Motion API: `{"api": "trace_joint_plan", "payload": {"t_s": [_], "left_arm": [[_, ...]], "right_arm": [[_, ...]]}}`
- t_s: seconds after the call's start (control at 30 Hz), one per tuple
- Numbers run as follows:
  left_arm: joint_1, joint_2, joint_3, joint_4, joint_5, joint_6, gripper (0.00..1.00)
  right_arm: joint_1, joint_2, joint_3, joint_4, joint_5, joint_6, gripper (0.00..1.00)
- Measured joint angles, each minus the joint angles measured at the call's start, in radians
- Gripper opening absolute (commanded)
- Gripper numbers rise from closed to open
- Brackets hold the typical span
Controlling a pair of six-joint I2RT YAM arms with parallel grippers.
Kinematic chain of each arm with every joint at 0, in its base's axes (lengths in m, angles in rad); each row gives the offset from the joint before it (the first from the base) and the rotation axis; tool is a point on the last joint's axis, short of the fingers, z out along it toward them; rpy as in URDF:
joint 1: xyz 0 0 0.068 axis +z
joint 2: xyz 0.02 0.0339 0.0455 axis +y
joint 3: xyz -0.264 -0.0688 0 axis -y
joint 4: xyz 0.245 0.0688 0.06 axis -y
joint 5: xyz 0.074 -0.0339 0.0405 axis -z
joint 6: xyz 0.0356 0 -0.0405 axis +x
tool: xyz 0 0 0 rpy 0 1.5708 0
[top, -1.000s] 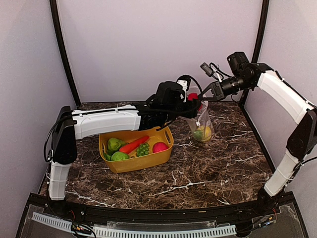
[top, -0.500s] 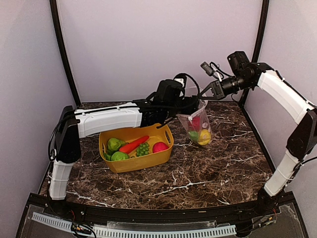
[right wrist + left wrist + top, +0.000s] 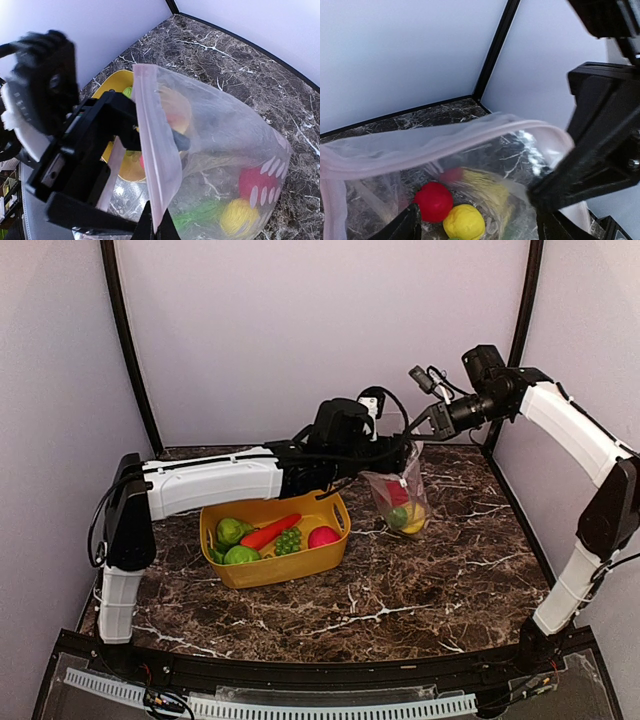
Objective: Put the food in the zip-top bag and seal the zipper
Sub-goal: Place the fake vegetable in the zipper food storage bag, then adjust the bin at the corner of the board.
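Marble table [image 3: 420,590], both arms reaching to its far right. Yellow tub [image 3: 275,565] sits left of centre. The zip-top bag [image 3: 400,502] hangs upright just right of the tub; I cannot tell whether its bottom rests on the table.

Right gripper [image 3: 152,227] is pinched together on the bag's top edge, holding it up. Left gripper [image 3: 393,462] is at the bag's mouth, fingers apart, gripping nothing.

The zipper [image 3: 445,145] gapes unsealed. Inside the bag I see a red ball [image 3: 434,201], yellow lemon [image 3: 464,222] and a green piece [image 3: 200,215]. In the tub are a carrot [image 3: 270,531], grapes [image 3: 289,540], green round ones [image 3: 232,531] and a second red ball [image 3: 322,536].
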Motion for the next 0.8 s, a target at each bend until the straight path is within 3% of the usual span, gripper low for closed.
{"api": "trace_joint_plan", "payload": {"t_s": [0.33,0.57,0.8], "left_arm": [[-0.034,-0.18,-0.177,0.05,0.095,0.012,0.75],[-0.037,-0.369,-0.419,0.062,0.158,0.073,0.72],[-0.037,-0.554,-0.662,-0.026,0.104,0.124,0.72]], "right_arm": [[-0.018,0.019,0.0,0.006,-0.003,0.0,0.0],[-0.023,0.019,-0.004,0.011,-0.002,-0.001,0.0],[-0.023,0.019,-0.006,0.014,-0.004,-0.001,0.0]]}}
